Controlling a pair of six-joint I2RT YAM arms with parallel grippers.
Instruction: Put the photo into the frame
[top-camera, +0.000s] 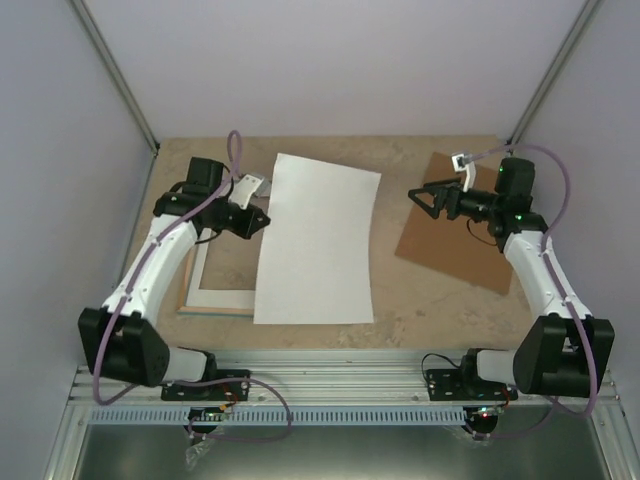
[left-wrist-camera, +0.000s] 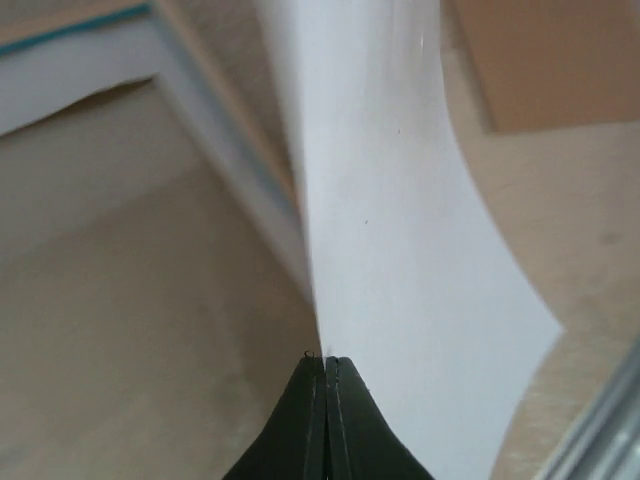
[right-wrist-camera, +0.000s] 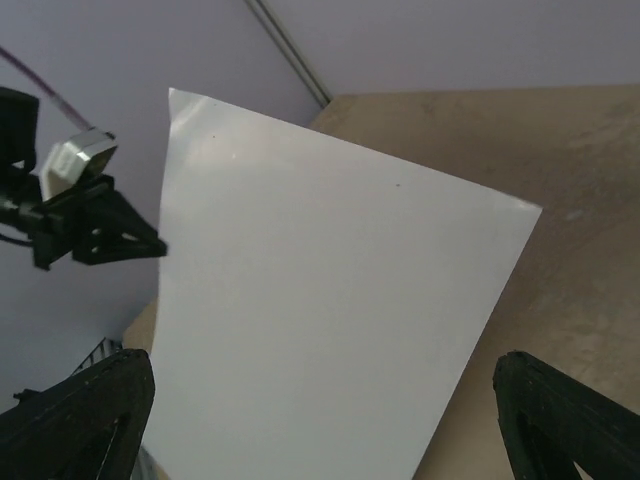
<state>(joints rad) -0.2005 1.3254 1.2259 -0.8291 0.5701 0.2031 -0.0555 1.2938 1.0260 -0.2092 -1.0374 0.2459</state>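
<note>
Over the middle of the table, white back up and bowed: the photo (top-camera: 318, 240), long axis running from the near edge toward the far wall, left side overlapping the frame (top-camera: 215, 311). Pinched tight on that left edge: left gripper (top-camera: 262, 220). Spread wide and holding nothing, just off the right edge, above the brown backing board (top-camera: 450, 240): right gripper (top-camera: 418, 200).

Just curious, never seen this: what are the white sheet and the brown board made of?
White sheet: likely glossy paper or thin card; it bows and shows a soft sheen. Brown board: probably cardboard or fibreboard; flat, matte, uniform brown.
</note>
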